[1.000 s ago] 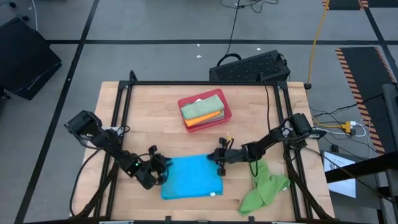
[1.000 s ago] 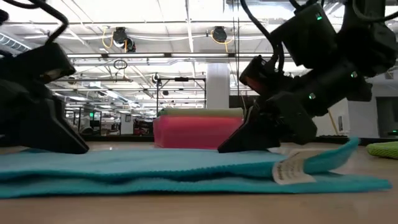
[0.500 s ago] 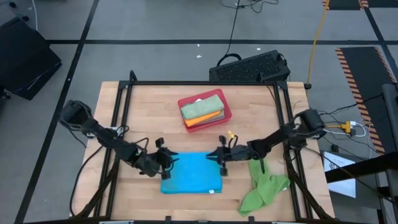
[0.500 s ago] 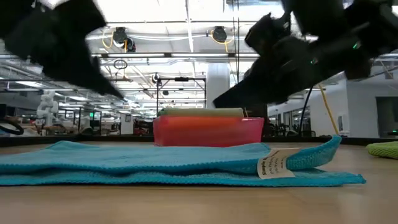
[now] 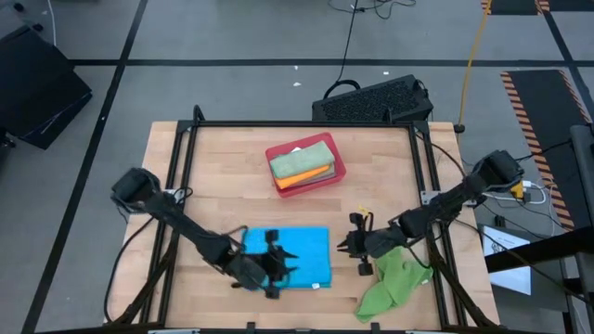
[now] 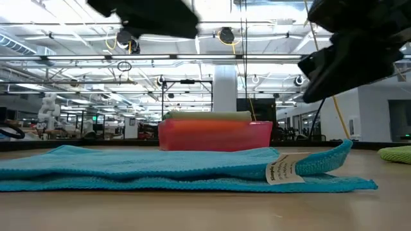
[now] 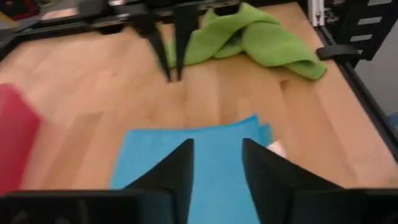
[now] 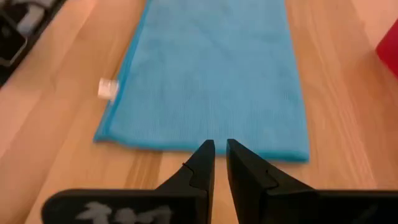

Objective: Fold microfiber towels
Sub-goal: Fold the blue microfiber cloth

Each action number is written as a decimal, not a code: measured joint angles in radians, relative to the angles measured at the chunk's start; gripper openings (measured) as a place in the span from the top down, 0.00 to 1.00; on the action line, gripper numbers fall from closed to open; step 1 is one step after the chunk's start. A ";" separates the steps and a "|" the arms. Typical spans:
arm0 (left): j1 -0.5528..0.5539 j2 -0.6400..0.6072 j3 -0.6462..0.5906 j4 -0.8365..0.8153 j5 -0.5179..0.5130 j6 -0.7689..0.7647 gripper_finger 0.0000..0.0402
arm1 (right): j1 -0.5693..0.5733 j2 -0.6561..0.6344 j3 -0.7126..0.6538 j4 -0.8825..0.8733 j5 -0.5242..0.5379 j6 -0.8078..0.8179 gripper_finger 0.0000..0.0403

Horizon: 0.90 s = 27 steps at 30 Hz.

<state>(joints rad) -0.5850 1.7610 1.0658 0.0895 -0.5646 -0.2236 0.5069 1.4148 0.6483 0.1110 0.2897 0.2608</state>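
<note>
While the bright blue towel (image 5: 299, 257) lies folded flat near the surface's front edge, it looks soft and limp; take it by a corner. Left gripper (image 7: 214, 163) hovers part-open, empty; right gripper (image 8: 220, 163) nearly closed, empty

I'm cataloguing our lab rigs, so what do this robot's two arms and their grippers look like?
Both arms are dark, nearly black, slim and jointed, with black cables trailing from their bases at the table's sides. The left gripper has two flat, dark fingers that taper toward their tips. The right gripper has the same dark, pointed fingers, and pale, blurred lettering shows on its body. A small yellow tag shows on the right arm's wrist.
</note>
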 joint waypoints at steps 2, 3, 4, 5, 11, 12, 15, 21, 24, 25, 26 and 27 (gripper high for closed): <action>0.000 0.073 0.083 -0.016 0.012 0.010 0.59 | 0.013 -0.014 0.000 -0.028 0.000 -0.001 0.92; 0.000 0.108 0.126 -0.034 0.015 0.012 0.55 | 0.017 -0.017 0.000 -0.040 0.001 -0.006 0.92; 0.000 0.144 0.169 -0.050 0.015 0.012 0.51 | 0.019 -0.017 0.000 -0.047 0.000 -0.009 0.92; 0.000 0.181 0.216 -0.063 0.017 0.011 0.47 | 0.022 -0.017 0.000 -0.054 0.000 -0.012 0.92; 0.023 0.382 0.449 -0.152 0.100 -0.016 0.30 | 0.025 -0.017 0.000 -0.133 0.005 -0.018 0.92; 0.030 0.407 0.478 -0.166 0.113 -0.024 0.29 | 0.025 -0.017 0.000 -0.142 0.016 -0.018 0.92; 0.051 0.469 0.539 -0.194 0.173 -0.056 0.30 | 0.025 -0.017 0.000 -0.173 0.051 -0.012 0.92; 0.081 0.520 0.562 -0.217 0.227 -0.101 0.38 | 0.025 -0.021 0.000 -0.256 0.056 0.005 0.92; 0.091 0.525 0.562 -0.264 0.243 -0.122 0.39 | 0.025 -0.021 0.000 -0.284 0.073 0.021 0.92; 0.094 0.525 0.561 -0.271 0.256 -0.129 0.40 | 0.025 -0.021 0.000 -0.289 0.075 0.026 0.92; 0.095 0.525 0.558 -0.272 0.258 -0.134 0.40 | 0.025 -0.021 0.000 -0.289 0.076 0.027 0.92; 0.095 0.525 0.555 -0.273 0.256 -0.134 0.39 | 0.025 -0.021 0.000 -0.289 0.076 0.026 0.92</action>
<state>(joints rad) -0.4900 2.2864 1.6212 -0.1833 -0.3083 -0.3573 0.5323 1.3933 0.6479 -0.1777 0.3660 0.2873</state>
